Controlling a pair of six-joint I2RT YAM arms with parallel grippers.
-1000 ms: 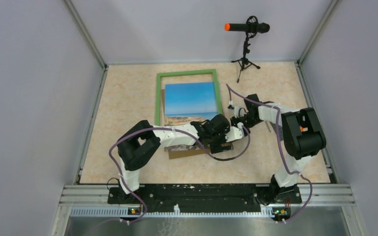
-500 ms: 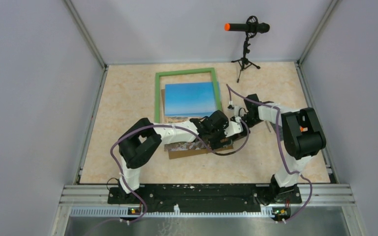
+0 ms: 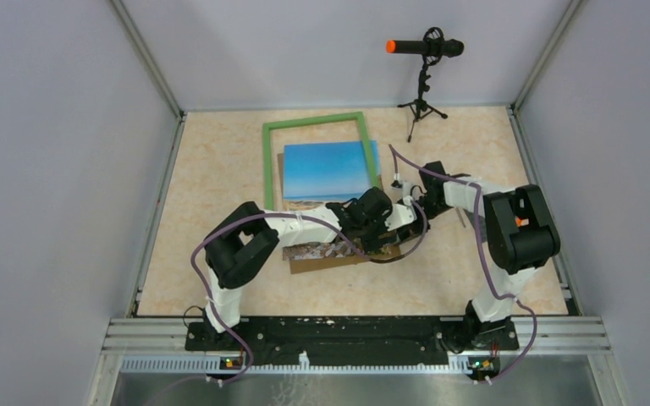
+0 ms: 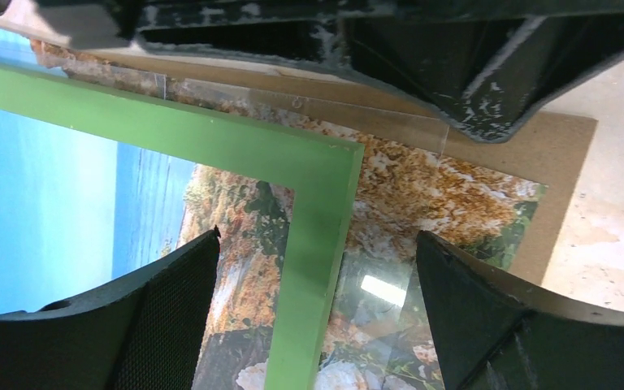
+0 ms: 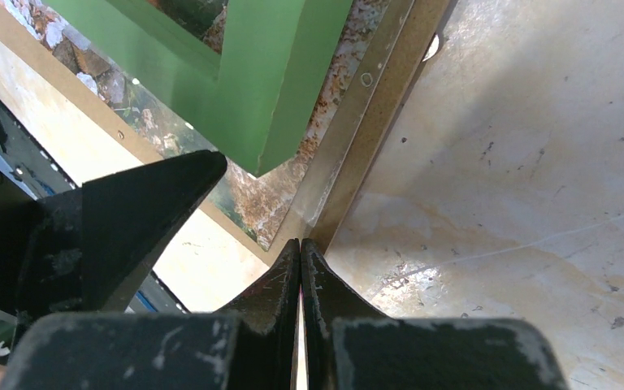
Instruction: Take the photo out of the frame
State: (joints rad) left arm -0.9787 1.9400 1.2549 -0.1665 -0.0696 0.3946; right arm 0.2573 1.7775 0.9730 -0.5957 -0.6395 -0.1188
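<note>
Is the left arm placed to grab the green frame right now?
Probably yes. The left gripper is open and appears to straddle the frame at its side bar near the corner, with nothing else between the jaws.

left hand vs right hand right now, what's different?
The left hand is open, the right hand shut. The left hand straddles a green corner of the frame; the right hand's closed tips sit at the backing board corner. Both are at the frame's near right end.

Black-and-white left arm point(image 3: 305, 227) and right arm point(image 3: 520, 224), looping purple cables point(image 3: 193, 264)
</note>
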